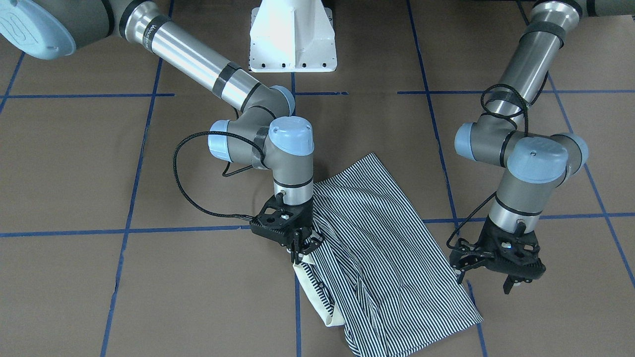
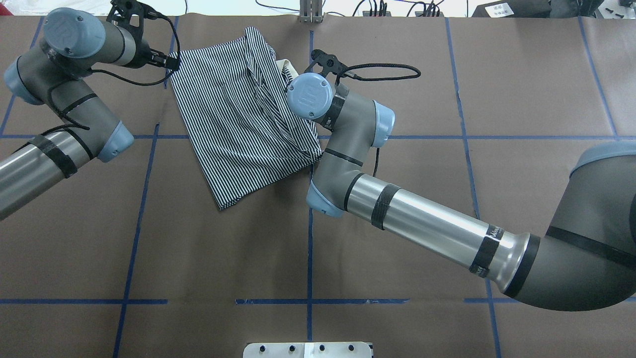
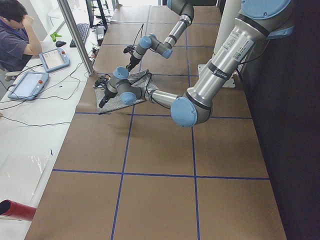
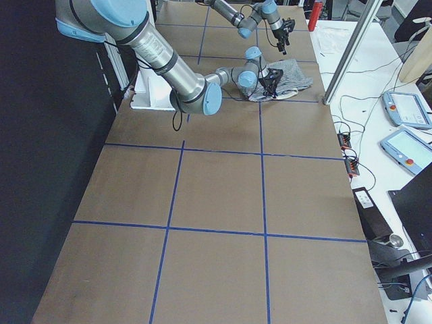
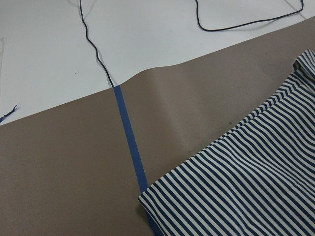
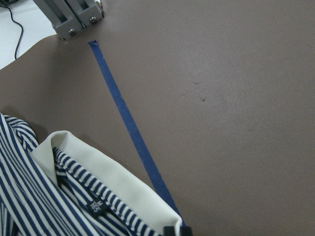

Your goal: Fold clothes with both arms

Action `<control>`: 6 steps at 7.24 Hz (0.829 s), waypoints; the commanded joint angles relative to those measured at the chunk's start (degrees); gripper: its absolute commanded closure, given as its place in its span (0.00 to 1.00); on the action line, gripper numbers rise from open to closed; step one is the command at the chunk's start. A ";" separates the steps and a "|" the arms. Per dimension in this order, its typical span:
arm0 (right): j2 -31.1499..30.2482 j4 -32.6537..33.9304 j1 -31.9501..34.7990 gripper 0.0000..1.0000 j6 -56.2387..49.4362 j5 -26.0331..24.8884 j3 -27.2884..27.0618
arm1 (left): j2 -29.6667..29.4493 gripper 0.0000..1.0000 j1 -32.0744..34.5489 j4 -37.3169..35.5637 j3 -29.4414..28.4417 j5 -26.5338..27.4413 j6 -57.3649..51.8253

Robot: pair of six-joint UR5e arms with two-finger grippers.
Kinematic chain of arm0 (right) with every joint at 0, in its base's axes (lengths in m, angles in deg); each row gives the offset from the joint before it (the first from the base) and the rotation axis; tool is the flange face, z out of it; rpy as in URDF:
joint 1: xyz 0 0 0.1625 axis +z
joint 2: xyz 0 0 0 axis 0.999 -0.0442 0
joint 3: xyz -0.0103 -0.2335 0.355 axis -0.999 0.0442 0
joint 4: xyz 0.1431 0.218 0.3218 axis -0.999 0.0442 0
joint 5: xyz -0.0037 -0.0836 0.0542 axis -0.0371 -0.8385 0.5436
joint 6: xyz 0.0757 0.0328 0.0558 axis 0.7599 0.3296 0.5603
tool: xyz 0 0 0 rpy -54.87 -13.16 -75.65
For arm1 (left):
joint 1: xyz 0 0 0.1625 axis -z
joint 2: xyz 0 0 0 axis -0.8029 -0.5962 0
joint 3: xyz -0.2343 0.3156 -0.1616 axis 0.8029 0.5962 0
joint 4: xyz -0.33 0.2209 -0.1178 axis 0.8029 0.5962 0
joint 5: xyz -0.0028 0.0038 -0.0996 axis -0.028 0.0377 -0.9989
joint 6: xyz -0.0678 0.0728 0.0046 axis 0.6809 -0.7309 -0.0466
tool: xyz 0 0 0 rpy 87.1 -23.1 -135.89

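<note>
Overhead, R arm (image 2: 422, 223) across shirt (image 2: 233, 114) edge; blue tape (image 2: 139, 219), white pedestal (image 1: 292, 39) nearby.

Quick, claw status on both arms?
Left claw: open, holding nothing, beside the navy-and-white striped polo shirt.
Right claw: looks closed on that shirt near its cream collar.

Dark neck label (image 6: 97, 207) just inside the cream collar (image 6: 113, 172) of the polo shirt (image 6: 29, 196): white "M" above three digits too blurred to read; white lettering on the right arm's (image 1: 198, 62) black band (image 1: 153, 30), far from the collar: illegible.
</note>
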 commanded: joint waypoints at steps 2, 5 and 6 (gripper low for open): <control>-4.80 6.91 -0.31 1.00 0.31 0.29 -12.66 | 0.50 0.00 -0.59 0.00 1.09 0.00 0.77; -23.93 7.31 -4.95 1.00 0.40 -0.67 -34.29 | 0.41 0.00 -1.12 -0.09 1.09 0.00 0.86; -29.30 7.13 -7.67 1.00 0.31 -4.33 -39.66 | 0.32 0.00 -1.29 0.00 1.09 0.00 0.86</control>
